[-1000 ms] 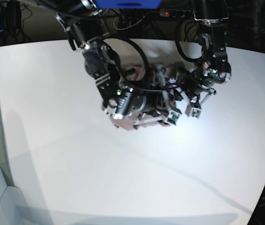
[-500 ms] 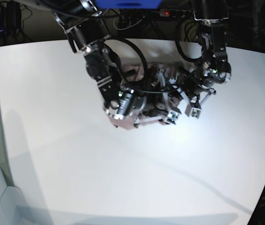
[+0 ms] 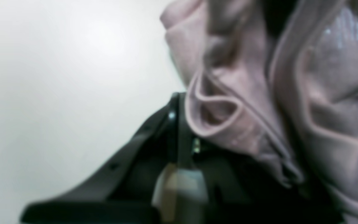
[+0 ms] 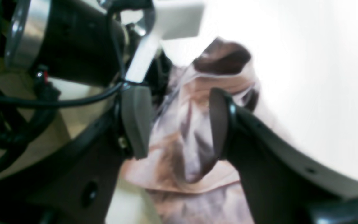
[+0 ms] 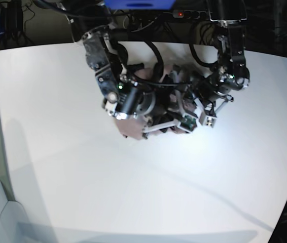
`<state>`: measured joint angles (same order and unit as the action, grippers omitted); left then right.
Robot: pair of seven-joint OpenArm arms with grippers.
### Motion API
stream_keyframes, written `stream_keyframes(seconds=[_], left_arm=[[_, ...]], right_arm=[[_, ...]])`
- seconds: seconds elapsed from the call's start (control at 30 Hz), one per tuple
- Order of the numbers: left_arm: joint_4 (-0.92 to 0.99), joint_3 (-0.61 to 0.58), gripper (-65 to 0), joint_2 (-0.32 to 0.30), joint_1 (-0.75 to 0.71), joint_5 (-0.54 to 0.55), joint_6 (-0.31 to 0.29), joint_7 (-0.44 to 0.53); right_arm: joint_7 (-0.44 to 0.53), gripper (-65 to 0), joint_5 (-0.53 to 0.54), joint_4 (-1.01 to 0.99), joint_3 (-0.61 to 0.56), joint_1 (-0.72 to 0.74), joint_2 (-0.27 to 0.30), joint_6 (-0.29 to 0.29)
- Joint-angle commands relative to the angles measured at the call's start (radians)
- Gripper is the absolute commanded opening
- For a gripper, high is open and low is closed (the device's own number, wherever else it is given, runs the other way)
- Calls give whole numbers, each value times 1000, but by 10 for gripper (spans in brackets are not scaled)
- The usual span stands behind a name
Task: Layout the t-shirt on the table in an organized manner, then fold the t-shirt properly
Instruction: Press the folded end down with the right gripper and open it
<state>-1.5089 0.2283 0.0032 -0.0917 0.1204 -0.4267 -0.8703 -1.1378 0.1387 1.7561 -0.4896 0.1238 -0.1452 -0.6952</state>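
The t-shirt point(image 5: 133, 132) lay bunched on the white bench point(image 5: 57, 101) beneath both arms. The right tool point(image 4: 179, 124) stood wide, its pads point(image 4: 137, 119) straddling loose folds. The left tool point(image 3: 179, 130) was clamped shut beside the cloth.

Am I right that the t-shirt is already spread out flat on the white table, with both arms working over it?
Not quite: the t-shirt is still bunched up in a heap, as the base view shows. It does lie on the white table, under both arms.
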Motion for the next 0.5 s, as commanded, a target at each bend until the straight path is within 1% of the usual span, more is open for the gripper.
stream_keyframes(seconds=[0.0, 0.27, 0.37, 0.47], left_arm=[[-3, 0, -649, 1, -13, -40, 2, -74], [-8, 0, -646, -1, -4, -40, 1, -79], [-9, 4, -645, -1, -9, -40, 1, -79], [-14, 43, -644, -1, -9, -38, -1, -80]], right_arm=[[22, -322, 16, 28, -1, 9, -12, -3], [22, -228, 16, 51, 2, -14, -12, -3], [26, -224, 14, 61, 9, -14, -12, -3], [28, -224, 14, 64, 61, -14, -12, -3]])
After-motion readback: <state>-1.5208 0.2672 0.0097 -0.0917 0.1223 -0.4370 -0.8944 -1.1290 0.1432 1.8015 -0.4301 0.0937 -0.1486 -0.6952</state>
